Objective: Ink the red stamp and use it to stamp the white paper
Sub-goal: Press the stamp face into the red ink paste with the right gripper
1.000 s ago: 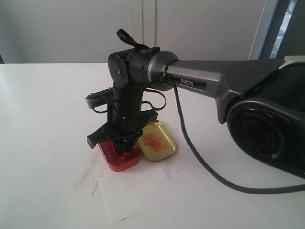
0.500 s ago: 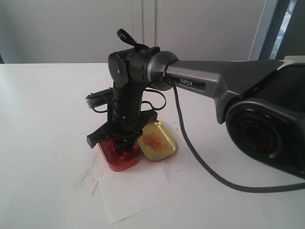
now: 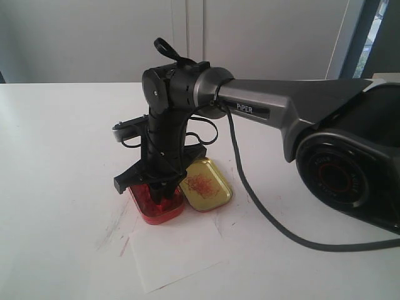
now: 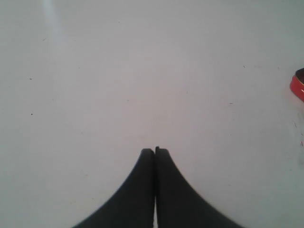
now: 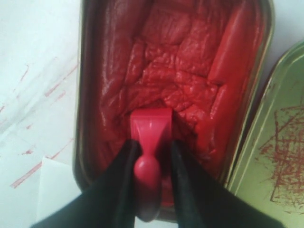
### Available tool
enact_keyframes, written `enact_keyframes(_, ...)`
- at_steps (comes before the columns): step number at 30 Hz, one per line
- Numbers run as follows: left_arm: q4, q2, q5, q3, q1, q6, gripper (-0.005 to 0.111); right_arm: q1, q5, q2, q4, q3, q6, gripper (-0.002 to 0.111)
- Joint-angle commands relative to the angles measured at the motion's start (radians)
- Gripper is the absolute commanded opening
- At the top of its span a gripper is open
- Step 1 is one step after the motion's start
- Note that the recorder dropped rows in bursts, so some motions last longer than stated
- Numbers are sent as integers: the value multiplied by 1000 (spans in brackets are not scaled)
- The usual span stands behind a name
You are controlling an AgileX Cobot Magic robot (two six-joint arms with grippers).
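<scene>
Right gripper (image 5: 152,145) pinching the stamp (image 5: 151,126) inside the ink tin (image 3: 156,211).

You have the stamp's narrow handle nipped between the two right fingers, its square base down against the lumpy red pad, roughly mid-tin. The lid (image 3: 204,185) lies open, touching the tin's side, its gold inside scribbled with red. The paper (image 3: 178,250) lies flat just beside the tin, one corner near the rim, apart from the stamp. Red smears mark the table (image 3: 56,156) beside the tin, along the paper's edge. Your left gripper (image 4: 155,151) is pressed together over bare table, well apart from the tin; only a red sliver of the tin shows at the edge of its view.
</scene>
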Motion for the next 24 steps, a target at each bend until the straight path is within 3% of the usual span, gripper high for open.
enact_keyframes(1,-9,-5,4,4,-1,1,0,-2,-2,40,-28,26,-12,0)
enact_keyframes(24,-9,-5,2,4,-1,1,0,-2,-27,-72,-44,22,-6,0)
